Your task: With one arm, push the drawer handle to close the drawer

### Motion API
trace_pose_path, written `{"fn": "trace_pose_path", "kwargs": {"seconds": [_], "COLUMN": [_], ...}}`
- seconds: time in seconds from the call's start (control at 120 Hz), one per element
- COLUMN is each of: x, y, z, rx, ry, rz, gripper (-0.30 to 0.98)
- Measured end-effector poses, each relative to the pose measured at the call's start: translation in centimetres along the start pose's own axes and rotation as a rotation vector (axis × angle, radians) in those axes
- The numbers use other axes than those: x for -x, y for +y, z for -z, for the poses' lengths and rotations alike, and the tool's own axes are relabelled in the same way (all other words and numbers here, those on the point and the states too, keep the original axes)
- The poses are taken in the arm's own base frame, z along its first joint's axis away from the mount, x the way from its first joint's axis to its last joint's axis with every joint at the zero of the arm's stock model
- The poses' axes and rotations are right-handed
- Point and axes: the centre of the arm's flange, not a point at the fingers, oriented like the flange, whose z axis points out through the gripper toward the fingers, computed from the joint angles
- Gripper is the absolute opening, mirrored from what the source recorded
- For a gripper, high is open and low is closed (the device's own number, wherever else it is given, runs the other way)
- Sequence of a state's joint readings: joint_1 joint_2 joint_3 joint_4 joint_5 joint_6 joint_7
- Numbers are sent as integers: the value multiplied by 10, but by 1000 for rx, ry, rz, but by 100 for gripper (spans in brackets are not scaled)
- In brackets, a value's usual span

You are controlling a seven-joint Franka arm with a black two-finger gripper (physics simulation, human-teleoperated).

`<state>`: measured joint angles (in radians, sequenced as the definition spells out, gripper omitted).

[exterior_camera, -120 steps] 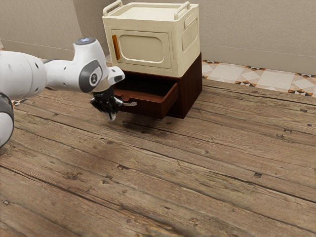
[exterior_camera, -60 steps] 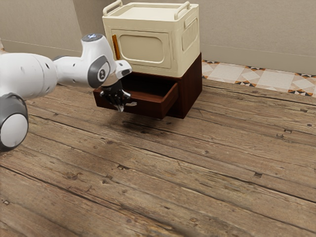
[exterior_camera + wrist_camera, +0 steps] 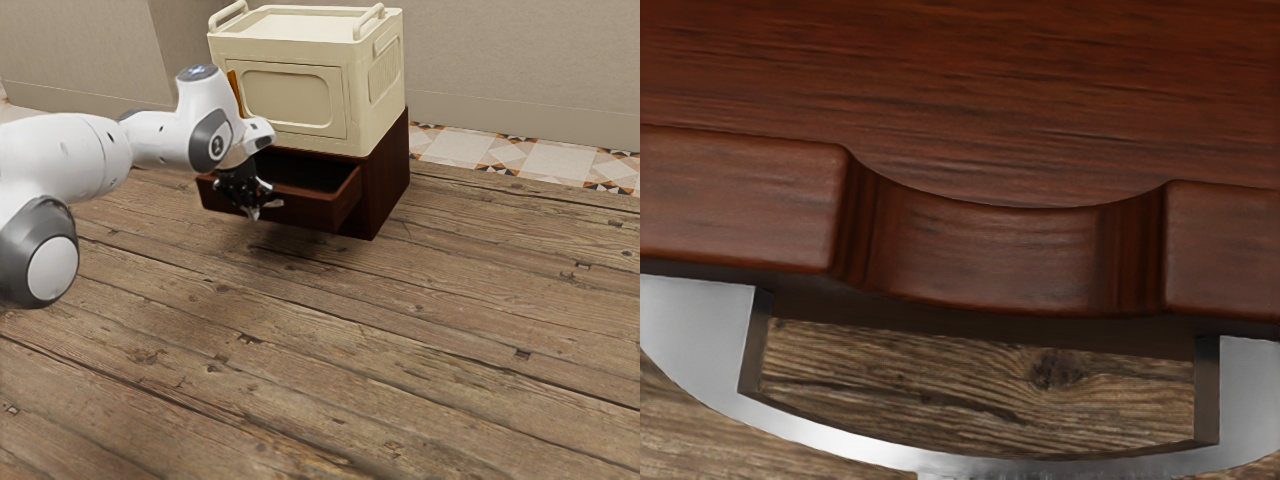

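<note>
My gripper (image 3: 252,208) is at the front of the dark red-brown drawer (image 3: 310,212) in the exterior view, right by its silver handle (image 3: 273,204). How its fingers stand cannot be made out there. The drawer is part-way out of its cabinet, its inside visible. From above, the wrist view has the drawer front's top edge (image 3: 1000,255) with a scooped notch, and the curved metal handle (image 3: 830,433) below it, close under my hand. Part of the handle lies beyond the lower edge of that view.
A cream box (image 3: 295,95) with top rails and an orange door handle stands on the brown cabinet (image 3: 385,180). Plank floor (image 3: 330,350) lies around and in front. Patterned tiles (image 3: 530,162) and a grey wall (image 3: 520,70) are behind.
My hand has moved toward the exterior view's right, up to the drawer front and handle. Over the last half second the drawer has slid slightly inward.
</note>
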<state>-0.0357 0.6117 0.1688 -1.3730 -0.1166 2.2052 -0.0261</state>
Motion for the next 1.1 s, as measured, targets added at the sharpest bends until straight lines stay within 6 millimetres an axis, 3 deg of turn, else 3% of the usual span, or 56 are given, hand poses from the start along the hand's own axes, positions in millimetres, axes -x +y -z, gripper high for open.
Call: {"fn": "trace_pose_path", "kwargs": {"seconds": [1.1], "x": [-51], "y": [13], "z": [-5], "rx": [-2], "ry": [12], "rz": [-42], "gripper": [-10]}}
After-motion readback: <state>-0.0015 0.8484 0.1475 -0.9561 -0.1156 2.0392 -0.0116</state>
